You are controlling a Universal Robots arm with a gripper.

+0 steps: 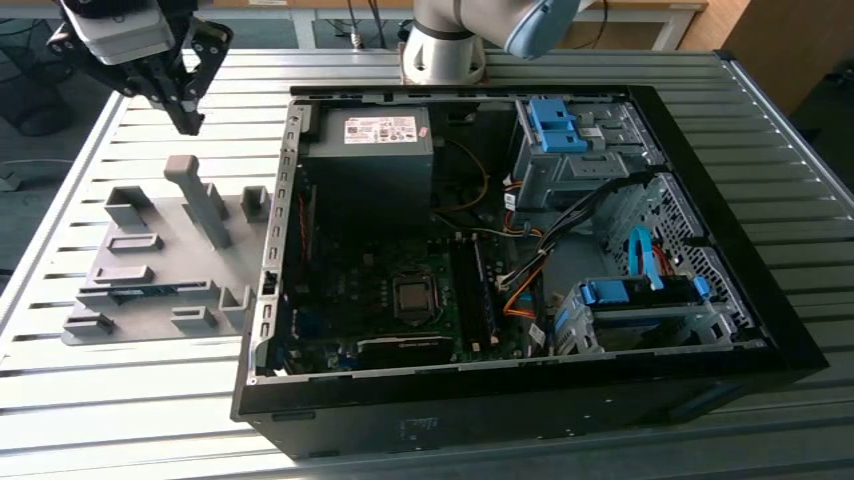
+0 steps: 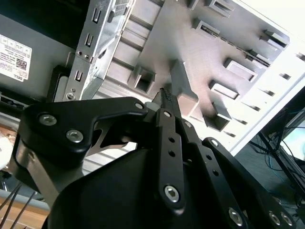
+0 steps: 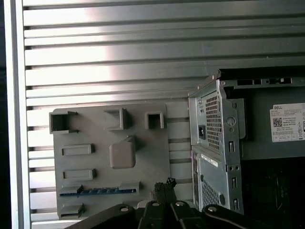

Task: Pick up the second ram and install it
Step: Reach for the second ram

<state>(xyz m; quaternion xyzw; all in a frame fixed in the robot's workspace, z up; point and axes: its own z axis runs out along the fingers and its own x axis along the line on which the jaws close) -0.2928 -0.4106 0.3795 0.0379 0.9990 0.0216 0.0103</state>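
Note:
The second ram (image 3: 97, 191) is a thin blue stick lying on edge in a slot of the grey holder plate (image 3: 95, 129). In the exterior view this ram (image 1: 150, 291) sits near the front of the holder plate (image 1: 140, 265), at the view's left of the computer case (image 1: 534, 400). My gripper (image 1: 191, 122) hangs above the table behind the holder, well apart from the ram. Its black fingers (image 2: 165, 98) are pressed together with nothing between them. In the first wrist view the gripper (image 3: 165, 183) points down close to the ram's end.
A tall grey post (image 1: 200, 200) stands upright on the holder, below the gripper. The open case holds a power supply (image 1: 367, 150), the motherboard's long memory slots (image 1: 474, 290), cables and blue drive clips (image 1: 554, 125). The slatted metal table (image 1: 134, 420) surrounds everything.

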